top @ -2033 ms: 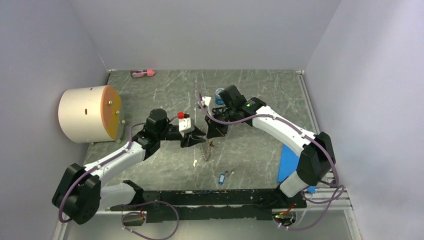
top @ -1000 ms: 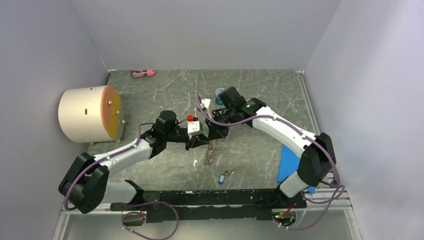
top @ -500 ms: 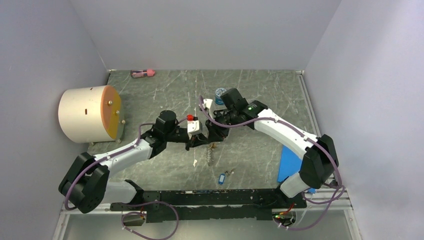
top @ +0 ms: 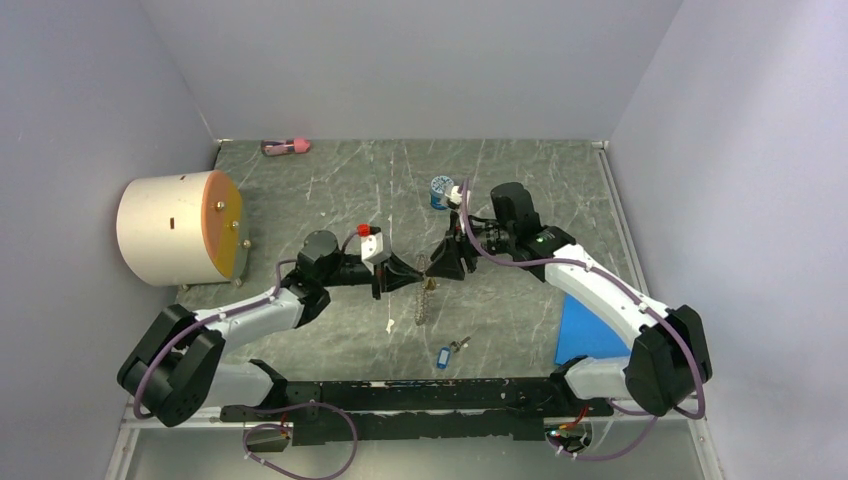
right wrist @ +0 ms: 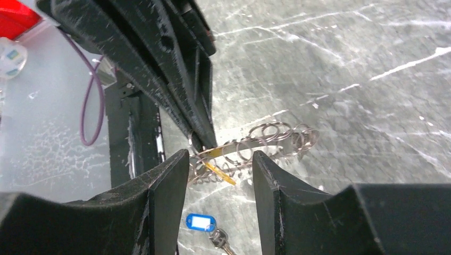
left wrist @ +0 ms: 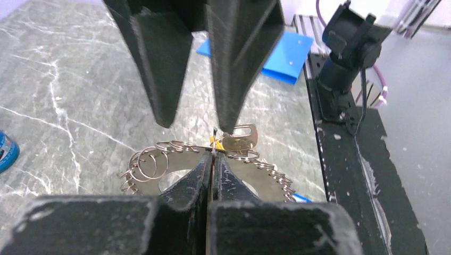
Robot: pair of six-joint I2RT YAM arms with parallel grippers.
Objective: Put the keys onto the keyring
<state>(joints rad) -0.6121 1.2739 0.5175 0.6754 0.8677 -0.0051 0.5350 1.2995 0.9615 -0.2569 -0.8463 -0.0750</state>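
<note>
1. Since a second ago the right gripper [right wrist: 220, 158] has let go and drawn back to the right. The left gripper [left wrist: 212, 159] has closed, so the large, thin, grey-brown metal keyring [left wrist: 151, 159], strung with small wire loops, has changed hands.
2. Left fingers [left wrist: 191, 178] are pressed together on the keyring's upper edge. The rest of it hangs from them above the grey marbled tabletop [top: 330, 190].
3. Right fingers [right wrist: 165, 196] stand apart with nothing between them. Their tips face the keyring from the opposite side, very near it.
4. A small metal key with a yellow-orange head [left wrist: 238, 140] sits against the keyring, just beside the clamped spot. I cannot tell whether it is threaded on.
5. A small metal key with a blue plastic tag [top: 443, 356] lies flat on the tabletop. It is apart from the keyring, on the side of the arm bases.
6. A small white scrap [top: 388, 324] lies just left of the keyring's lower end.
7. A round blue jar [top: 440, 191] stands beyond the keyring, toward the back wall.
8. A cream cylinder with an orange face [top: 165, 230] lies well to the left of the keyring, and a flat blue sheet [top: 585, 330] lies well to its right.
</note>
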